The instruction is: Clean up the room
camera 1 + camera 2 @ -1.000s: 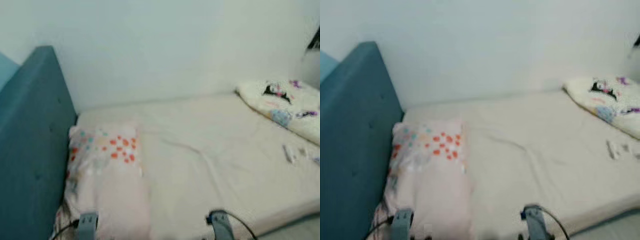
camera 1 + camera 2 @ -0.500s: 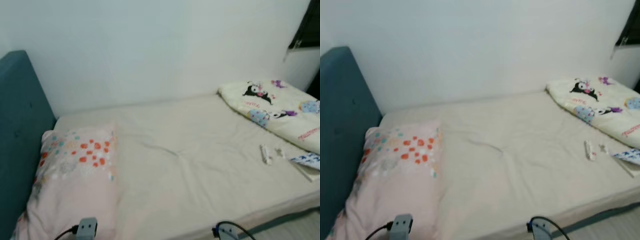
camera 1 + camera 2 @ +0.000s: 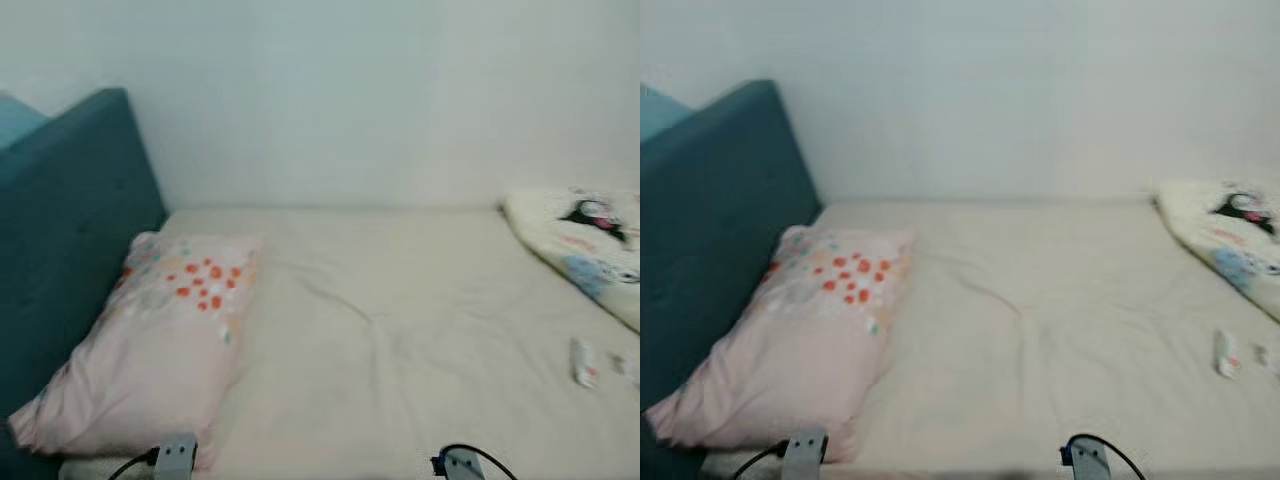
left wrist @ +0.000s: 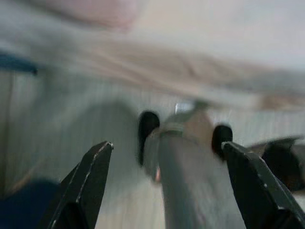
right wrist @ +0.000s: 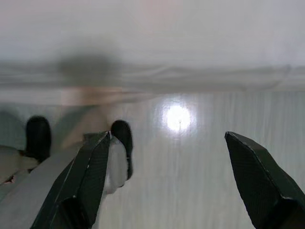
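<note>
Robot faces bed (image 3: 420,340), head views blurred. Pillow (image 3: 160,350) at headboard (image 3: 70,230) end; folded quilt (image 3: 585,250) at far right; small white item (image 3: 583,362) on sheet near quilt — likely clutter to clear.

Left end effector (image 4: 167,186) and right end effector (image 5: 167,183) hang low over floor, fingers apart, empty.

Risk: blur hides small item — misjudged reach could shove it off bed.

Both arms hung low, only the wrists showing at the head views' lower edge. The left gripper (image 4: 167,186) held its black fingers (image 4: 88,183) spread wide apart with nothing between them. The right gripper (image 5: 167,183) likewise gaped, fingers (image 5: 259,179) parted and empty.
</note>
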{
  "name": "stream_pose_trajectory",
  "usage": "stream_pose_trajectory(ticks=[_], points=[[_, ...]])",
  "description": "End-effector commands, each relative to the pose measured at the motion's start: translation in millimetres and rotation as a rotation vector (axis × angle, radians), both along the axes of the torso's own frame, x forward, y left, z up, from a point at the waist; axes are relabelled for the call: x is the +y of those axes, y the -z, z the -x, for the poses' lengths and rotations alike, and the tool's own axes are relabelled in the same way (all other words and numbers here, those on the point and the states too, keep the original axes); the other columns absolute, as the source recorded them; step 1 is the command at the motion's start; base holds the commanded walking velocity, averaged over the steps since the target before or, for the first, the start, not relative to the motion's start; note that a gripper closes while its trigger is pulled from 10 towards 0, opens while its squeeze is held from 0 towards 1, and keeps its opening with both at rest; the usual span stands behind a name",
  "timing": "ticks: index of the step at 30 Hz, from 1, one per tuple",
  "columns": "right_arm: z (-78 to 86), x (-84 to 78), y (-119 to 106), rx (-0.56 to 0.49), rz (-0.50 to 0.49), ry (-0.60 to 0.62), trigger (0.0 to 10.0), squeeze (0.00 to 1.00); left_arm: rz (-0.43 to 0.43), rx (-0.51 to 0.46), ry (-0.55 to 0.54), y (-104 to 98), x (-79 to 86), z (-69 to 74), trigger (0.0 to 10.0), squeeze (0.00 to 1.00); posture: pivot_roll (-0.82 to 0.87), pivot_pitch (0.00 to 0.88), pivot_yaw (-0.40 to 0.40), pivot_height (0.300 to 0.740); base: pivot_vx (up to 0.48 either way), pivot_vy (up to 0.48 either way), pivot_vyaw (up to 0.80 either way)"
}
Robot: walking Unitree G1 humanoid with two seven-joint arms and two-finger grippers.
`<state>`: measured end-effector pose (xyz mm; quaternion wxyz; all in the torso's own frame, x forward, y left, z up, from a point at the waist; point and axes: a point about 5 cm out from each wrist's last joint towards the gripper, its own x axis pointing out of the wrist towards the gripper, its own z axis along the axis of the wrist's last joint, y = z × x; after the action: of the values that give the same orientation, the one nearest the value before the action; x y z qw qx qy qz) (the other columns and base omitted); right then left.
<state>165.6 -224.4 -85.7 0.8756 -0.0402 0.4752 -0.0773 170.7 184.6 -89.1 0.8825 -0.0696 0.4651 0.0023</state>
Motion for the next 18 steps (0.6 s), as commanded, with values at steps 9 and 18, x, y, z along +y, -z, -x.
stream_pose_trajectory(ticks=[9, 18], points=[[5.1, -6.2, 1.2, 0.022, 0.009, 0.056, 10.0, 0.0, 0.001, -0.014, 0.017, -2.4, -0.2, -5.2, 10.0, 0.0, -0.04, 0.05, 0.006, 0.74, 0.0, -0.421, 0.0], [8.3, -5.6, 3.0, 0.047, 0.013, 0.06, 10.0, 0.0, 0.001, -0.017, 0.023, -2.9, -0.3, -6.3, 10.0, 0.0, -0.05, 0.054, 0.006, 0.74, 0.0, -0.419, -0.53]])
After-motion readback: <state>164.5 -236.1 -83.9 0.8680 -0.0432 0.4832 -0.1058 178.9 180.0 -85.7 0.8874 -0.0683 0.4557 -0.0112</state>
